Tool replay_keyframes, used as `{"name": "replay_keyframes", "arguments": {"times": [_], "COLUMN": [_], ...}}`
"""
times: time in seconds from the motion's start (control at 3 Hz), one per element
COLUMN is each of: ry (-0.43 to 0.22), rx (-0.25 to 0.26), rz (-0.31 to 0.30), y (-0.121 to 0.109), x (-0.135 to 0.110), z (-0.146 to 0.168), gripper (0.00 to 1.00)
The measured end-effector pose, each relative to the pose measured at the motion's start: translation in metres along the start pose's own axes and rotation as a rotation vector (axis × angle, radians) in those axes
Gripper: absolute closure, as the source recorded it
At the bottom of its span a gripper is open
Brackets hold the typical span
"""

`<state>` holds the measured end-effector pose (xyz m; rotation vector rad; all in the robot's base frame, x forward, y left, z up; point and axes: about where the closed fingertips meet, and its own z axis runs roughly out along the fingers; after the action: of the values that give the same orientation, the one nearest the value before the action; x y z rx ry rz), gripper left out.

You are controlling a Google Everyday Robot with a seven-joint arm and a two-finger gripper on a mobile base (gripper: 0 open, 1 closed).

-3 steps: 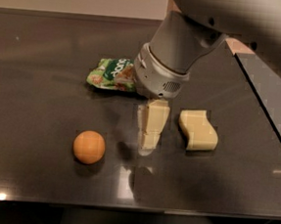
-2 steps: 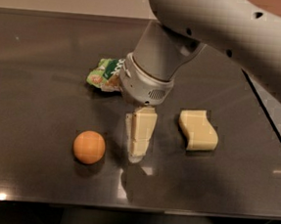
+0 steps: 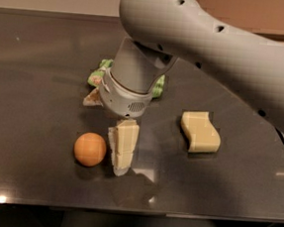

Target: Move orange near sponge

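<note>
Tool [image 3: 121, 163] beside orange [image 3: 89, 149]; bag [image 3: 96, 76] half hidden.

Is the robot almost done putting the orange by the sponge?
Not yet. Done: nothing, the orange lies on the table, well apart from the sponge. In hand: the tool hangs low, close beside the orange, not holding it. Left: grab the orange and set it beside the sponge.

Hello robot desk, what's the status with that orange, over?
Gripper down beside orange, on sponge's side. Orange on table, ungrasped, apart from sponge. Green snack bag behind arm, off the path.
</note>
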<state>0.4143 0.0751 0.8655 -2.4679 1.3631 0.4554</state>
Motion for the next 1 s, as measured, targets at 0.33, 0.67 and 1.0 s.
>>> {"name": "replay_keyframes", "arguments": {"times": [0.33, 0.67, 1.0], "ry": [-0.01, -0.017, -0.02], "rx": [-0.028, -0.05, -0.065], "rz": [-0.021, -0.039, -0.056], "y": [-0.001, -0.002, -0.002], "x": [-0.011, -0.018, -0.023], "z": [0.014, 0.024, 0.032], "gripper": [0.0, 0.0, 0.18]}}
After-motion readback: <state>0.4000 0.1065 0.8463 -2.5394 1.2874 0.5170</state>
